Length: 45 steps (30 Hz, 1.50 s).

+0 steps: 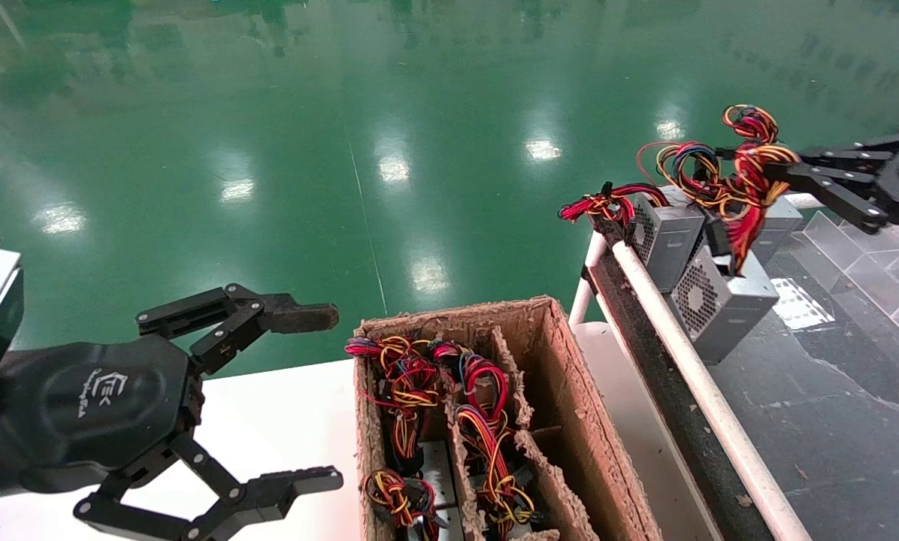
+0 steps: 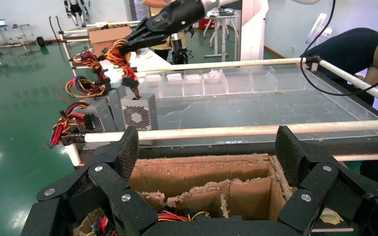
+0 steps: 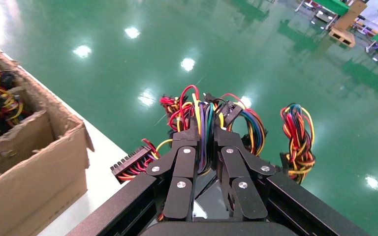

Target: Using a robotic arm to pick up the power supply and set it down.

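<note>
At the upper right, my right gripper (image 1: 774, 174) is shut on the red, yellow and orange wire bundle (image 1: 746, 188) of a power supply (image 1: 724, 308). That grey box with a round fan grille sits tilted just past the white rail, below the gripper. The right wrist view shows the fingers (image 3: 184, 162) of the gripper (image 3: 205, 135) pinching the wires (image 3: 203, 110), with the grey case (image 3: 211, 196) beneath. In the left wrist view the same unit (image 2: 139, 112) hangs over the dark belt. My left gripper (image 1: 325, 398) (image 2: 209, 147) is open and empty, low at the left beside the cardboard box.
A worn cardboard box (image 1: 562, 376) with dividers holds more wired units (image 1: 412, 376) on the white table (image 1: 284, 421). Two other power supplies (image 1: 664, 233) stand at the belt's end. A white rail (image 1: 690, 368) edges the dark belt (image 1: 833, 391); clear dividers (image 1: 870, 255) lie beyond. A person (image 2: 369, 49) sits nearby.
</note>
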{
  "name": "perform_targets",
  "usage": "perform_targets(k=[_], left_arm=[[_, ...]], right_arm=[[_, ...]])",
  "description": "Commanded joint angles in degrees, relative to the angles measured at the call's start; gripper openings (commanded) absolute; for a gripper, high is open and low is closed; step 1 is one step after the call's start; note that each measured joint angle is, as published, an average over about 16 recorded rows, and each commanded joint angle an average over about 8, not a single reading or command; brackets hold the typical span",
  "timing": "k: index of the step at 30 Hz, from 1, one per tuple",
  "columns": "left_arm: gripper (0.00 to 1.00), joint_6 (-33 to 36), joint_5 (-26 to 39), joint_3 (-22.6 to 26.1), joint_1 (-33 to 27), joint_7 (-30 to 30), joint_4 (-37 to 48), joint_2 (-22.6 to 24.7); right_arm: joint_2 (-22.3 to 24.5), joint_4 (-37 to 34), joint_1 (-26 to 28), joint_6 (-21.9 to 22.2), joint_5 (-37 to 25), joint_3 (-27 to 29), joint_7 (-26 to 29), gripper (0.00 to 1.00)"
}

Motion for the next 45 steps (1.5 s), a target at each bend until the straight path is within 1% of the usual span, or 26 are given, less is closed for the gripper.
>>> perform_targets(k=[1, 11, 12, 13, 19, 20, 21, 26, 45], left_arm=[[1.0, 0.0, 0.0, 0.0, 0.0, 0.0, 0.0, 0.0], [1.0, 0.0, 0.0, 0.0, 0.0, 0.0, 0.0, 0.0], [1.0, 0.0, 0.0, 0.0, 0.0, 0.0, 0.0, 0.0], [1.0, 0.0, 0.0, 0.0, 0.0, 0.0, 0.0, 0.0], [1.0, 0.0, 0.0, 0.0, 0.0, 0.0, 0.0, 0.0], [1.0, 0.0, 0.0, 0.0, 0.0, 0.0, 0.0, 0.0], [1.0, 0.0, 0.0, 0.0, 0.0, 0.0, 0.0, 0.0], [1.0, 0.0, 0.0, 0.0, 0.0, 0.0, 0.0, 0.0], [1.0, 0.0, 0.0, 0.1, 0.0, 0.0, 0.0, 0.0]], right_arm=[[-1.4, -2.0, 1.5, 0.8, -1.0, -0.5, -0.8, 0.0], [-6.2, -8.1, 6.3, 4.5, -3.7, -2.1, -4.9, 0.0], [-6.6, -8.7, 6.6, 5.0, -3.9, -2.2, -5.2, 0.03], [-6.9, -9.2, 6.8, 5.6, -4.0, -2.2, -5.4, 0.09], [-8.3, -11.8, 7.8, 8.8, -4.4, -2.4, -6.3, 0.84], [-8.5, -12.1, 7.9, 9.0, -4.4, -2.4, -6.4, 0.93], [-8.6, -12.4, 7.9, 9.2, -4.5, -2.4, -6.5, 1.0], [-9.1, -13.5, 8.2, 9.1, -4.5, -2.4, -6.7, 1.0], [-9.0, -15.7, 9.4, 5.6, -4.4, -2.4, -6.3, 1.0]])
